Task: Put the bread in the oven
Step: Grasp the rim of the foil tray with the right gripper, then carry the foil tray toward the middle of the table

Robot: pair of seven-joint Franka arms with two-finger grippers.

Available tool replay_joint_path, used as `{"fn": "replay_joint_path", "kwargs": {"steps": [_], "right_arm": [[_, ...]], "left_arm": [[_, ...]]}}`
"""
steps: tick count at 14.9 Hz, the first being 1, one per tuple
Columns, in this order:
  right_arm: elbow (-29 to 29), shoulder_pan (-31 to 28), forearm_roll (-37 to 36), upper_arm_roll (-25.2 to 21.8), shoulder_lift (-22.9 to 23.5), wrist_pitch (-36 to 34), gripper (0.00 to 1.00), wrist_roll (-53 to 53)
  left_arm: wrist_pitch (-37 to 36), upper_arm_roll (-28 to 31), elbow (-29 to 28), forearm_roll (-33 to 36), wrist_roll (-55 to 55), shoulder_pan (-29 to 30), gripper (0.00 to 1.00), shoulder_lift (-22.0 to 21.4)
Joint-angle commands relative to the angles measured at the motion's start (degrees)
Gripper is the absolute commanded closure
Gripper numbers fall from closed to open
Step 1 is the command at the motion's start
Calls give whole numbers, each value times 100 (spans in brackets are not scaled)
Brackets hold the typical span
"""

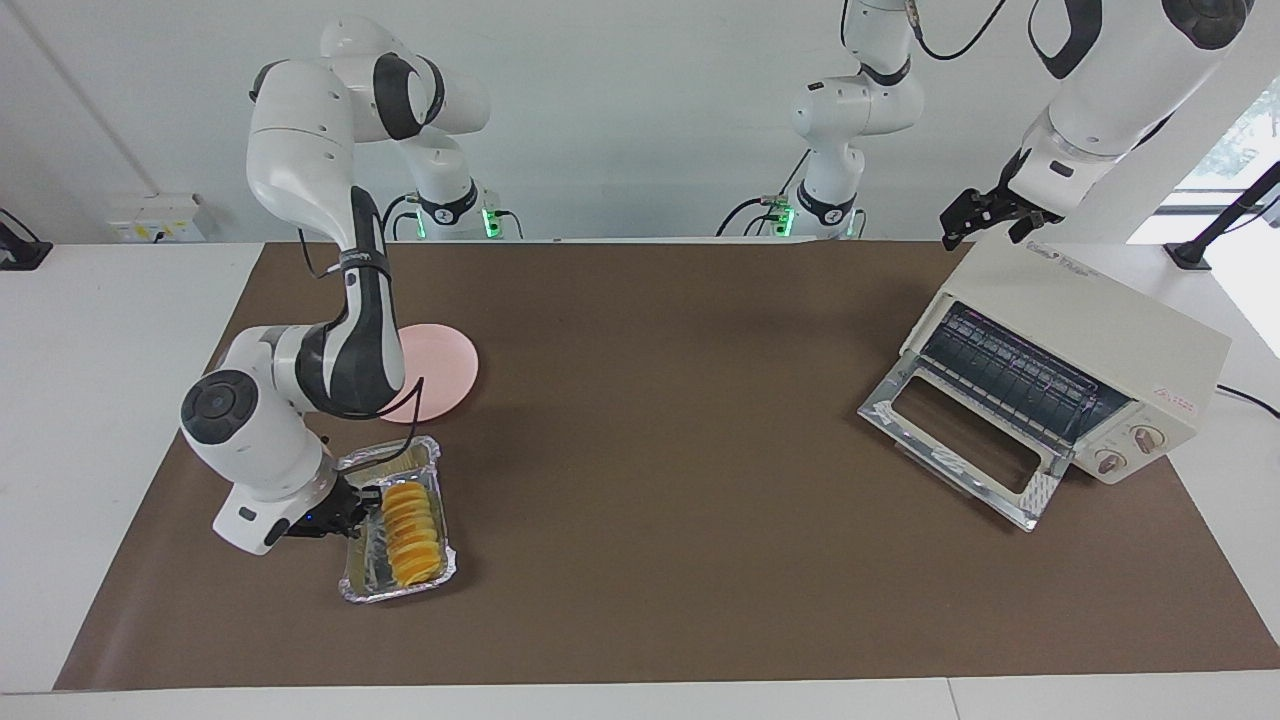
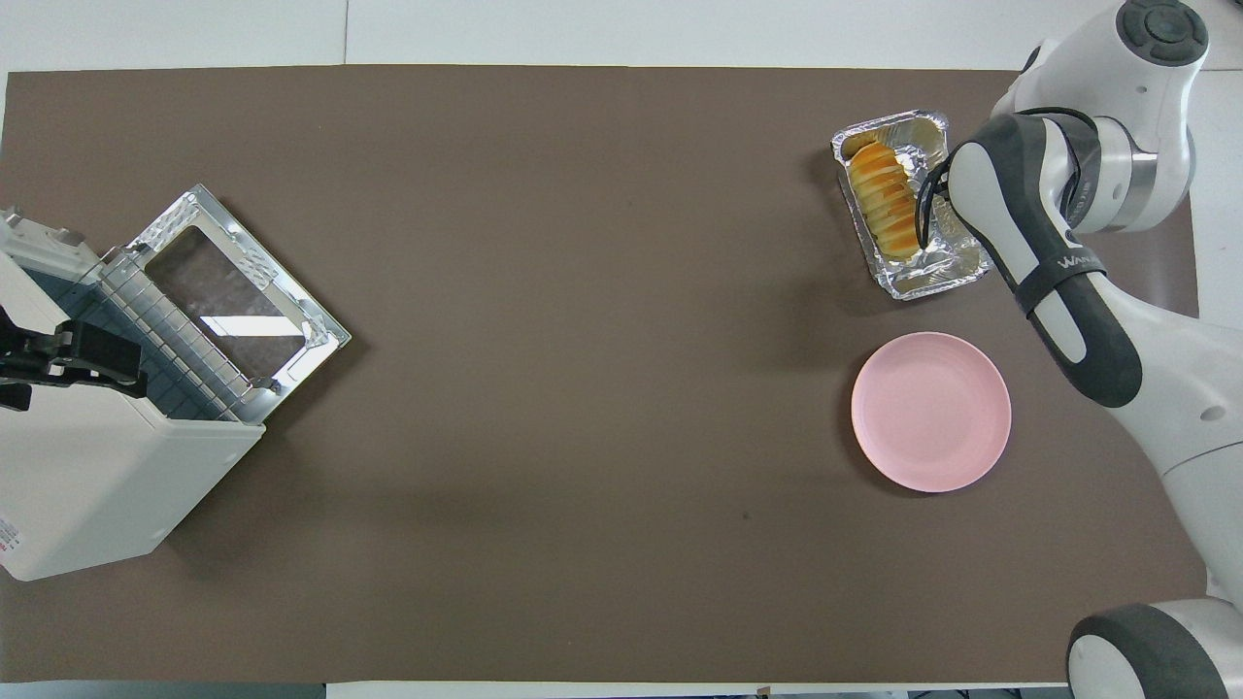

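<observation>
Now the bread (image 1: 412, 533) lies in the foil tray (image 1: 352, 588); the right gripper (image 1: 366, 507) is closed on the tray's rim, the left gripper (image 1: 985, 213) spread wide over the oven (image 1: 1120, 330).

Bread (image 1: 412, 535): small yellow-orange ridged loaf, lying lengthwise in foil tray (image 1: 396, 590), at 3 o'clock of oven, well apart. Oven (image 1: 1090, 335): boxy cream-white, door dropped open flat, wire rack visible, two front knobs, on mat at left arm's end.

Yellow-orange ridged bread (image 1: 412, 534), silver foil tray (image 1: 437, 576), pink plate (image 1: 445, 372).
</observation>
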Motion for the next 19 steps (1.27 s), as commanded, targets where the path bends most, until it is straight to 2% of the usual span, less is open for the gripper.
{"fn": "replay_joint_path", "kwargs": {"steps": [1,5,7,9,11,13,15,19], "right_arm": [[-190,-37,42,78,-299,-228,100,67],[564,129,559,193,-379,-1441,100,688],[881,558,701,202,-422,-1802,100,1548],[1031,1225,754,175,-493,-1935,100,2480],[1032,1814,903,193,-537,-1857,100,3517],[1006,2394,991,167,-633,-1664,100,4090],[927,2686,1096,166,-616,-1471,100,4390],[233,3143,1229,166,-642,-768,100,4734]], "left_arm": [[96,-8,-109,-114,28,69,0,-125],[96,-8,-109,-114,28,69,0,-125],[96,-8,-109,-114,28,69,0,-125],[96,-8,-109,-114,28,69,0,-125],[96,-8,-109,-114,28,69,0,-125],[96,-8,-109,-114,28,69,0,-125],[96,-8,-109,-114,28,69,0,-125],[96,-8,-109,-114,28,69,0,-125]]}}
